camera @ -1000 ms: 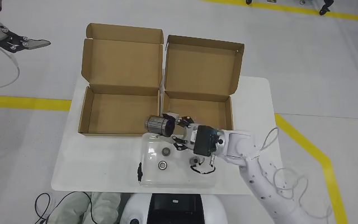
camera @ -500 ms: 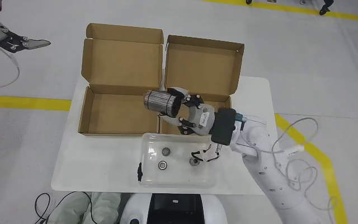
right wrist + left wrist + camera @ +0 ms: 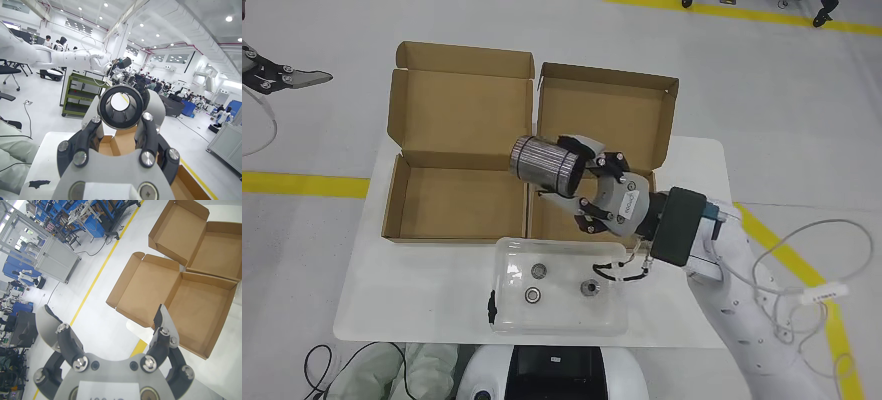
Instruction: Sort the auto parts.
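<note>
Right pincer [image 3: 572, 172] is clamped on a hollow metal cylinder [image 3: 545, 163], held up in the air over where the two open cardboard boxes [image 3: 462, 205] meet on the desk [image 3: 692, 170]. Left pincer [image 3: 103, 311] is wide open with nothing in it, off over the floor. Three small round parts [image 3: 532, 295] sit in the clear tray [image 3: 507, 315].

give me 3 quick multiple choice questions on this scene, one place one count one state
1. Where is the metal cylinder?
A in the clear tray
B in the right hand, above the cardboard boxes
C on the floor
2. How many small parts lie in the tray?
A one
B three
C six
3. The left hand is:
A open
B shut on a part
C shut, empty
Answers: B, the hand grips it in the air; B, three separate pieces show; A, its fingers stand apart, nothing between.
</note>
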You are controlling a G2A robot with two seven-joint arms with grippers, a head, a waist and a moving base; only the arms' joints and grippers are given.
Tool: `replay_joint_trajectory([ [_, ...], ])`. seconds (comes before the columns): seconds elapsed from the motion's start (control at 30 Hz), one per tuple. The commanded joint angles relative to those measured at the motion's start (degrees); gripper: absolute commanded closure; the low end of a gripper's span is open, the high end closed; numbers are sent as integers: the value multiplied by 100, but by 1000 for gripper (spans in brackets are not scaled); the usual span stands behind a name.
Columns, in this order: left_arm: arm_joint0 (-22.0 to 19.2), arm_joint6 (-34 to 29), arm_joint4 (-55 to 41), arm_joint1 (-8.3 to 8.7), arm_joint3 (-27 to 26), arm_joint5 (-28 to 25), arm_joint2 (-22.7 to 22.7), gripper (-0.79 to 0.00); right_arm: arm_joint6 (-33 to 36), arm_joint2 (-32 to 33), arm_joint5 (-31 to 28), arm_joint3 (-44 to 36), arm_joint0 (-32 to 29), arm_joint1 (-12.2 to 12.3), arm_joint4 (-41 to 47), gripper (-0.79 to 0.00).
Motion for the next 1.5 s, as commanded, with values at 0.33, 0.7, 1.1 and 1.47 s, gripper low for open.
replay_joint_trajectory([
  [0.33,0,0,0,0,0,0,0,-785,-118,-55,98,-191,-372,25,-236,0],
  [0.7,0,0,0,0,0,0,0,-785,-142,177,120,122,-866,103,-335,0],
  [1.1,0,0,0,0,0,0,0,-785,465,136,563,1174,-583,74,-236,0],
  [1.47,0,0,0,0,0,0,0,-785,1311,48,995,1636,-665,64,-215,0],
])
